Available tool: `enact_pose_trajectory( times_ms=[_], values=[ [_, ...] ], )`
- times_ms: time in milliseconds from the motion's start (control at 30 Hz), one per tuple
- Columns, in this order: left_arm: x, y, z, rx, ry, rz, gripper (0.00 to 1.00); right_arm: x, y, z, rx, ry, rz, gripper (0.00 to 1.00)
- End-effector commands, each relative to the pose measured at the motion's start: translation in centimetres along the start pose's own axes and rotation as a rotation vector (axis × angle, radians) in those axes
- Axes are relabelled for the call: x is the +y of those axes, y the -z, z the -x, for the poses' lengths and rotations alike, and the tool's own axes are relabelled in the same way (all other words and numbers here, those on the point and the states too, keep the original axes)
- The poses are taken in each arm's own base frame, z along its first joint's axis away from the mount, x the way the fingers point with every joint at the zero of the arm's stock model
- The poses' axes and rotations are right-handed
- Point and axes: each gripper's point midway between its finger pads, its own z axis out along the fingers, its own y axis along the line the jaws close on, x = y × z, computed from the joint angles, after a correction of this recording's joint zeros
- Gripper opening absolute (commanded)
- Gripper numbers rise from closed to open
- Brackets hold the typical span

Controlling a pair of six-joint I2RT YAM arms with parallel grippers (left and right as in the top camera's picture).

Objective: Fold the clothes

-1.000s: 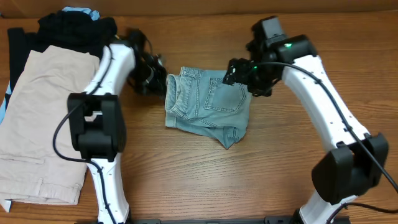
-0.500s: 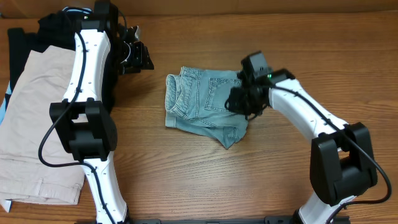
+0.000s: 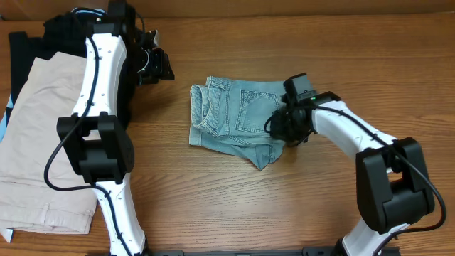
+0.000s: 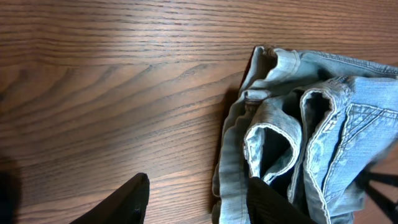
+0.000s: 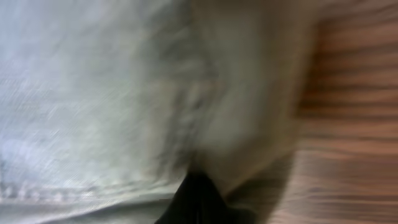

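Left arm [image 3: 99, 85]: runs from its base up past the far-left side of the denim shorts [image 3: 234, 117], elbow folded at the far end, wrist turned back toward the shorts. Left claw [image 3: 158, 65] hangs well apart from the shorts, off their far-left corner. In the wrist view both dark fingertips [image 4: 132, 200] show with a wide gap between them. Right arm [image 3: 348, 131]: forearm laid low, reaching in from the shorts' right side. Right claw [image 3: 284, 126] is down at the shorts' right edge, touching the cloth. Wrist view is blurred, with one dark finger [image 5: 196, 198] against the fabric; finger spacing unreadable.
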Motion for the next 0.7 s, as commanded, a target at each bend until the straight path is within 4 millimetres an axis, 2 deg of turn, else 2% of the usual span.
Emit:
enact_pose_trajectory(
  times_ms=[0,67,133,267,333,367,400,433,467,567,667],
  values=[
    [-0.4,0.4,0.3,-0.016,-0.007,0.006,0.55,-2.4,0.2,1.2,-0.029,-0.058,-0.033,0.04],
    [-0.4,0.4,0.3,-0.016,-0.008,0.007,0.56,-0.6,1.1,1.5,0.003,-0.020,0.089,0.06],
    [-0.1,0.4,0.3,-0.017,-0.007,0.024,0.57,2.0,2.6,1.6,0.033,0.034,0.211,0.17],
    [0.4,0.4,0.4,-0.020,-0.007,0.057,0.63,6.5,5.8,2.0,0.013,0.176,0.269,0.33],
    [0.8,0.5,0.5,-0.026,-0.007,0.080,0.76,8.6,6.7,2.0,-0.017,0.247,0.248,0.45],
    [1.0,0.5,0.6,-0.029,-0.001,0.088,0.80,9.8,7.1,1.8,-0.034,0.295,0.235,0.57],
    [1.3,0.5,0.7,-0.035,0.013,0.103,0.82,11.0,7.2,1.6,-0.055,0.339,0.212,0.81],
    [1.5,0.6,0.8,-0.040,0.022,0.113,0.84,11.7,7.1,1.4,-0.068,0.367,0.196,0.94],
    [1.6,0.6,0.9,-0.046,0.025,0.121,0.85,12.8,6.8,0.8,-0.083,0.406,0.178,1.00],
    [1.7,0.6,1.2,-0.057,0.021,0.122,0.86,14.5,5.3,-0.9,-0.094,0.487,0.111,1.00],
    [1.7,0.6,1.4,-0.064,0.019,0.121,0.86,15.2,3.1,-1.9,-0.095,0.497,0.046,1.00]
  ],
)
